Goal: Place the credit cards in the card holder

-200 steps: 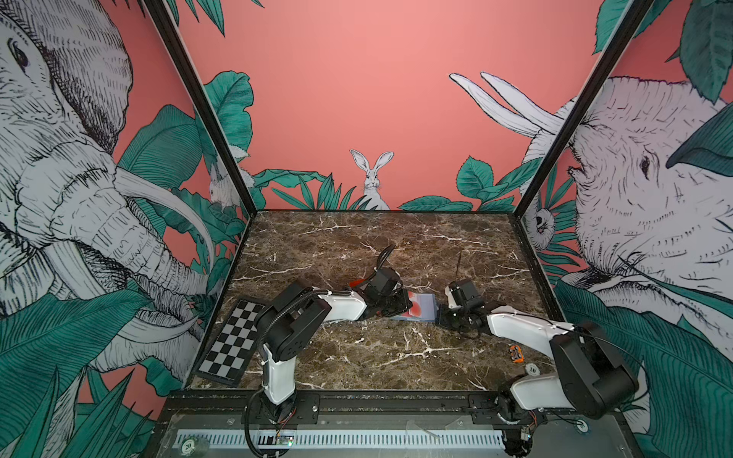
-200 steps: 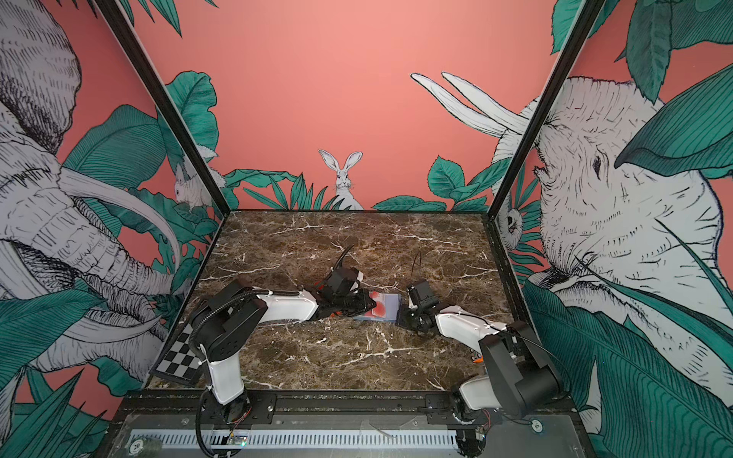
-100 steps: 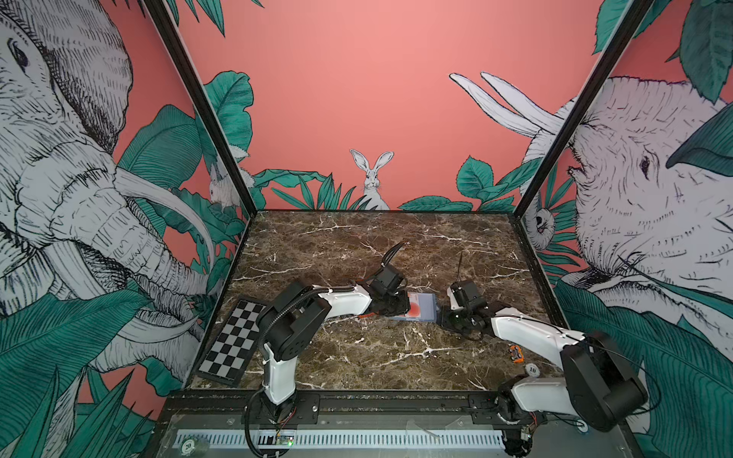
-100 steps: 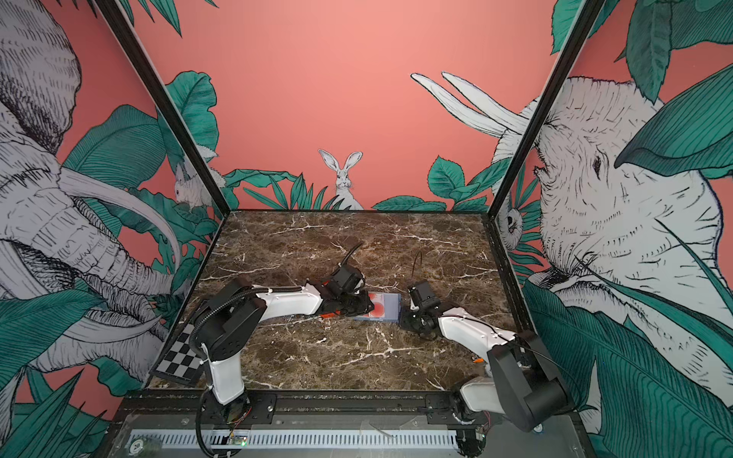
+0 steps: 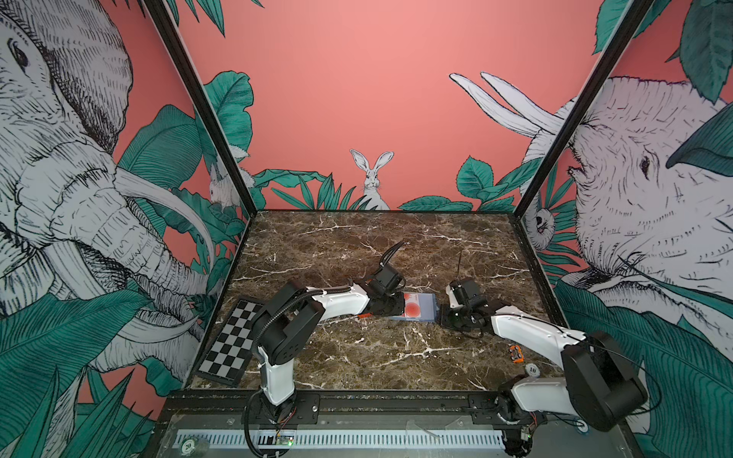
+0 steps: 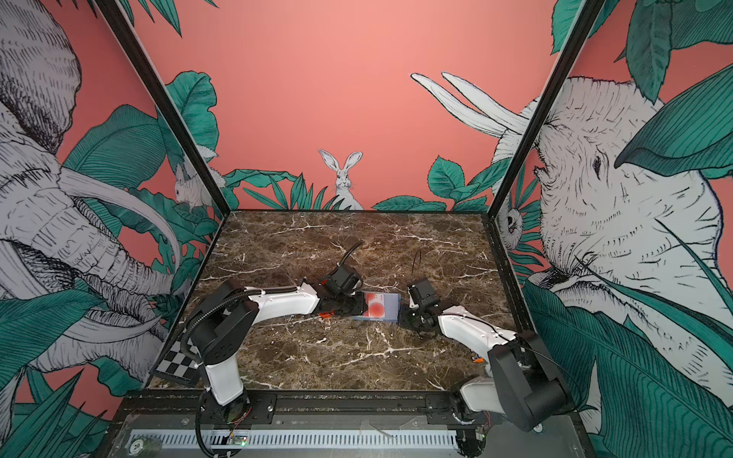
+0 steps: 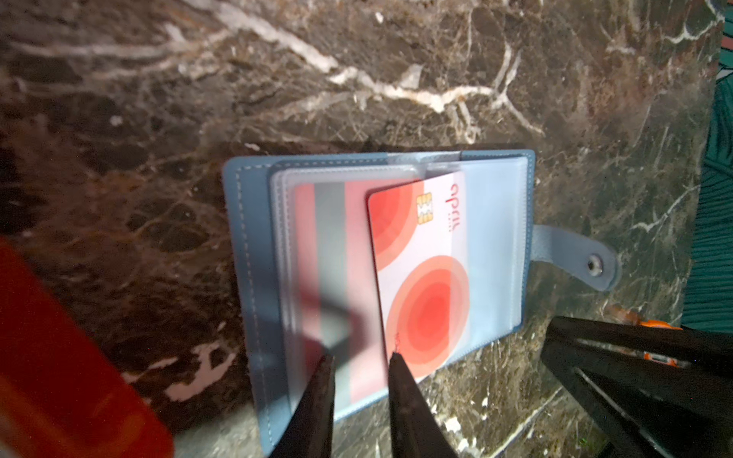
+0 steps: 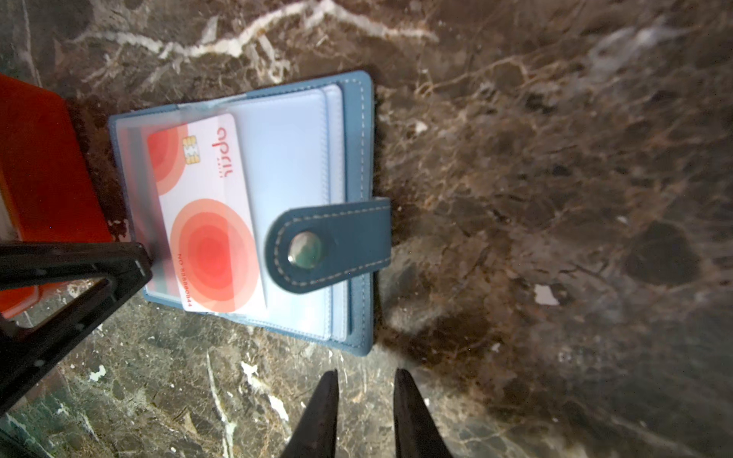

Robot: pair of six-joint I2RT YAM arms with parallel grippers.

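holder (image 5: 427, 308): open on surface (image 5: 357, 246), mid frame in both top views | first card (image 7: 329, 257): in a sleeve | second card (image 7: 424, 277): looks part in, end pokes out | left end effector (image 7: 361, 359): apart, empty | right end effector (image 8: 367, 374): apart, empty | to do: push it in

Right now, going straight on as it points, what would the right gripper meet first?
Likely the near edge of the card holder, just ahead of the right gripper; only bare table lies between. Height is unclear, so it might skim over.
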